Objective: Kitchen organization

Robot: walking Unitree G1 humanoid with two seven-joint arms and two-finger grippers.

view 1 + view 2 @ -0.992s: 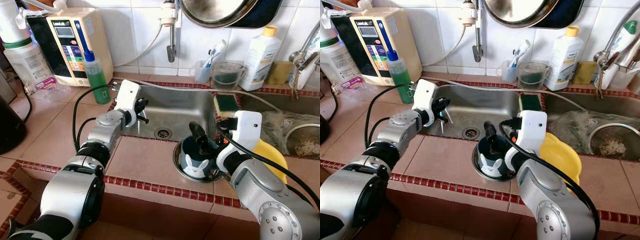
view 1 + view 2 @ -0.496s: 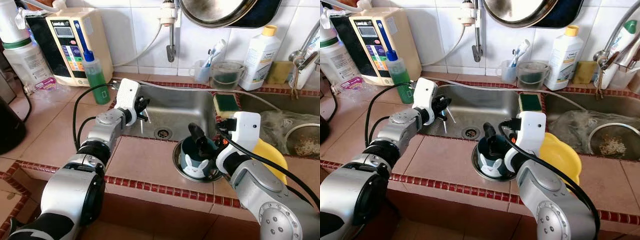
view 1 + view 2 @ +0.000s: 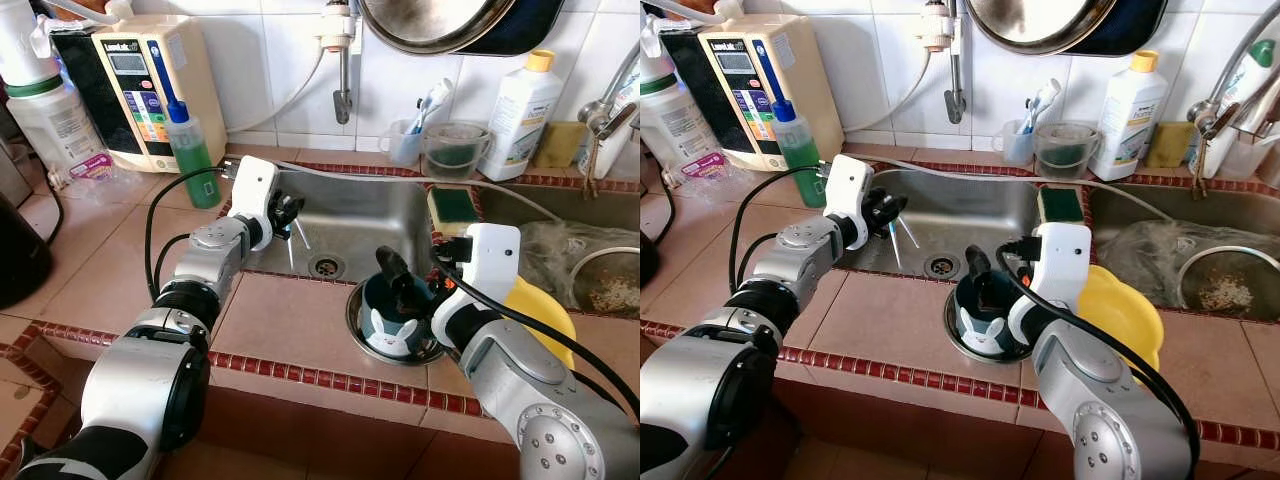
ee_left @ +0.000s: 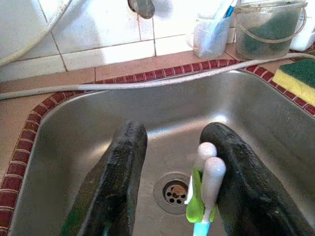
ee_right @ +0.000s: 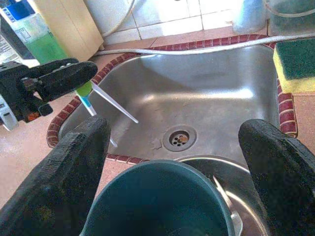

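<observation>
My left gripper (image 3: 283,212) hovers over the left edge of the steel sink (image 3: 370,215), its fingers apart, with, against the right one, two thin white toothbrushes (image 3: 298,235) with green and blue grips (image 4: 203,196). Their white stems slant down toward the drain (image 4: 173,191). A teal mug (image 3: 390,325) with a white rabbit on it stands in a steel bowl (image 3: 352,310) on the tiled counter in front of the sink. My right gripper (image 3: 408,285) is open just above the mug, with one finger on each side of its rim (image 5: 157,169) and nothing held.
A green soap bottle (image 3: 193,150) and a beige water unit (image 3: 150,80) stand at the back left. A sponge (image 3: 452,205) lies on the divider, a yellow bowl (image 3: 545,310) by my right arm. A toothbrush cup (image 3: 408,140) and a white bottle (image 3: 520,115) line the wall.
The toothbrushes in my left gripper have swung so that their stems point further down and toward the drain. My right gripper stays over the mug.
</observation>
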